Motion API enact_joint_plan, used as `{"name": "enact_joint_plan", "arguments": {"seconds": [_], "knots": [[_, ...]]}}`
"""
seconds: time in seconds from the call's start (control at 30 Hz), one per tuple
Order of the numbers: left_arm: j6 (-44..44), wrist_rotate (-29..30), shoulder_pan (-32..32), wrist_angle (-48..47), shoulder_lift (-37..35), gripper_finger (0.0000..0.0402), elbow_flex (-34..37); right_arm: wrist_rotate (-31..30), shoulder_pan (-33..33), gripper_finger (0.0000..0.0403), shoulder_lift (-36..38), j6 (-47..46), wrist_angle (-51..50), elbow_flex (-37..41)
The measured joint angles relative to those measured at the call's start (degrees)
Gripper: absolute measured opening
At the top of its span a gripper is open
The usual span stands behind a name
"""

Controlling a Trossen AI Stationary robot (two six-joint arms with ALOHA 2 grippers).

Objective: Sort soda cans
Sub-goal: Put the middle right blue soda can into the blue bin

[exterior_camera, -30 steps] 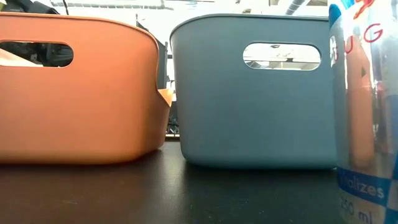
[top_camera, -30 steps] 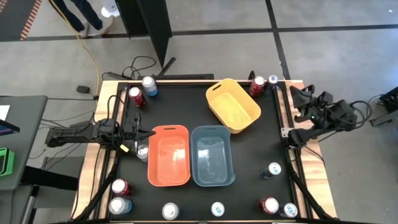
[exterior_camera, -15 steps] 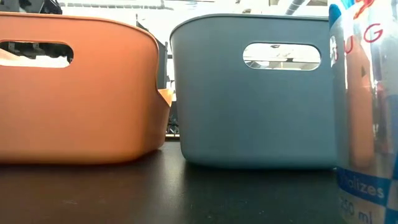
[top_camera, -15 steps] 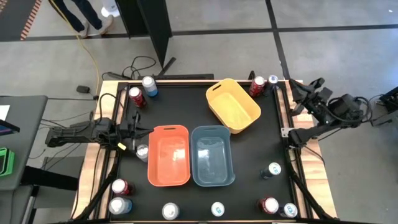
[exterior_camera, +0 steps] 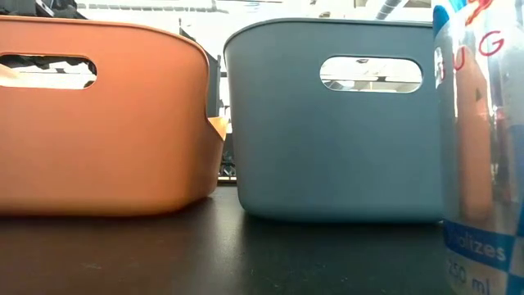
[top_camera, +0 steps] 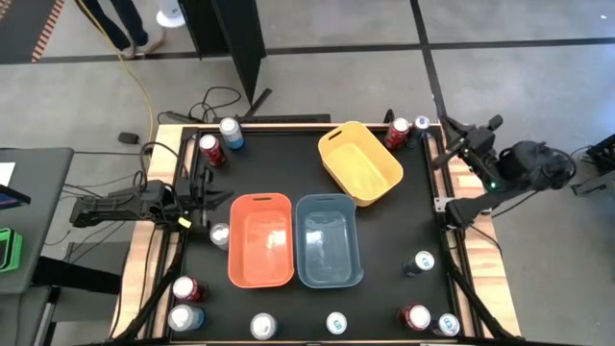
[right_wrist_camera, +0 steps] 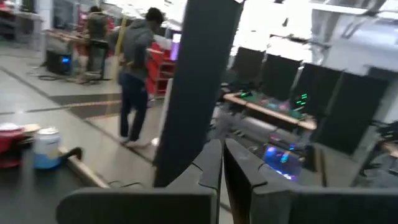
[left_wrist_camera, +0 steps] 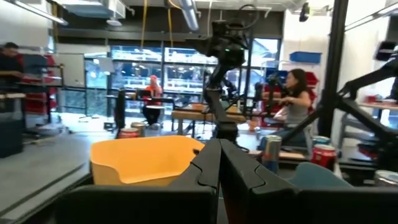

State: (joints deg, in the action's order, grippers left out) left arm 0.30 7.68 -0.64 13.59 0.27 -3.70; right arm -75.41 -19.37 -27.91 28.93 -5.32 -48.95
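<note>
Your left gripper [left_wrist_camera: 219, 163] has its fingers pressed together on nothing, hovering at the table's left edge just beside a silver can [top_camera: 220, 234] that stands against the orange bin [top_camera: 260, 240]. Your right gripper [right_wrist_camera: 222, 163] is likewise closed and empty, raised over the right edge near the red can [top_camera: 398, 133] in the far corner. The other soda cans [top_camera: 335, 323] ring the table's edges, and all three bins hold none.
</note>
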Motion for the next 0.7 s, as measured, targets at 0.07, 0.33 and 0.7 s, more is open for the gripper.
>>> {"name": "enact_joint_plan", "arguments": {"seconds": [0.07, 0.33, 0.7], "knots": [[0.60, 0.65, 0.02, -0.02, 0.00, 0.0000, 0.00, 0.35, -2.05, 0.0037, -1.65, -8.94, -8.99, -2.35], [3.08, 1.30, 0.00, 0.06, 0.00, 0.0000, 0.00, 23.46, -6.19, 0.0067, -9.29, -39.97, -36.71, -10.48], [2.08, 2.38, 0.00, 0.10, 0.00, 0.0000, -0.06, 44.10, -8.66, 0.0200, -24.20, -52.58, -58.82, -20.73]]}}
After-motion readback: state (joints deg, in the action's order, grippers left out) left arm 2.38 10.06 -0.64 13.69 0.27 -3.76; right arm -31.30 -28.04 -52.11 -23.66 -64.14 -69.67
